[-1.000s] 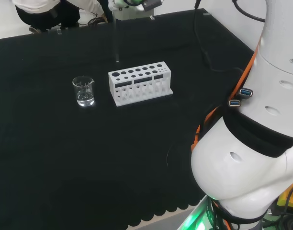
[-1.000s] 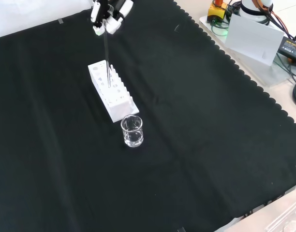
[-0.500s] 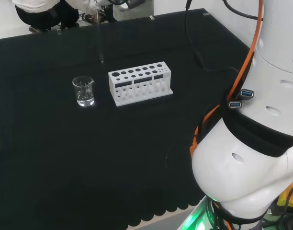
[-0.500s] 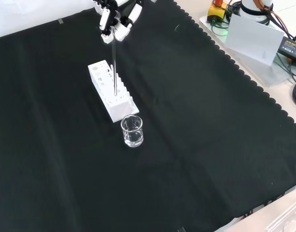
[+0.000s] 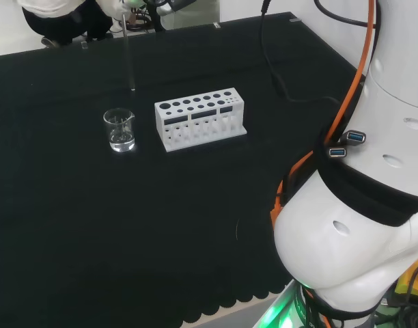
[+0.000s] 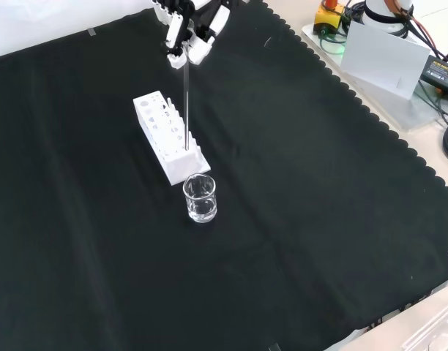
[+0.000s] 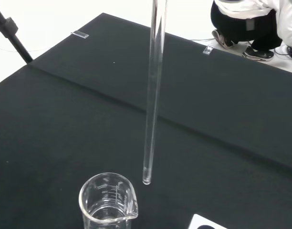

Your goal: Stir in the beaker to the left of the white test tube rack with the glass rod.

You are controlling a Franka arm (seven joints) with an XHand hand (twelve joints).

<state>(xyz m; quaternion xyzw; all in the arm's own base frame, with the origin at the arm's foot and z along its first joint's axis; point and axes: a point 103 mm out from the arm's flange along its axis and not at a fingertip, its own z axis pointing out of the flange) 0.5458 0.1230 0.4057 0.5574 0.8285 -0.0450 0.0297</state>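
Your hand (image 6: 189, 29) pinches the glass rod (image 6: 186, 102) upright by its top, so the tip hangs free above the bench, near the beaker (image 6: 200, 198) but not yet over it. Left to right in the head view: beaker, then white rack (image 5: 200, 118).

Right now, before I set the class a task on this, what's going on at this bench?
A robot arm's hand is pinching a glass rod by its top, so the rod hangs upright above the black cloth. The rod's tip is in the air near the small glass beaker, which holds a little clear liquid and stands beside the white test tube rack. The wrist view shows the tip just outside the beaker's rim, not yet in it. No stirring has begun.
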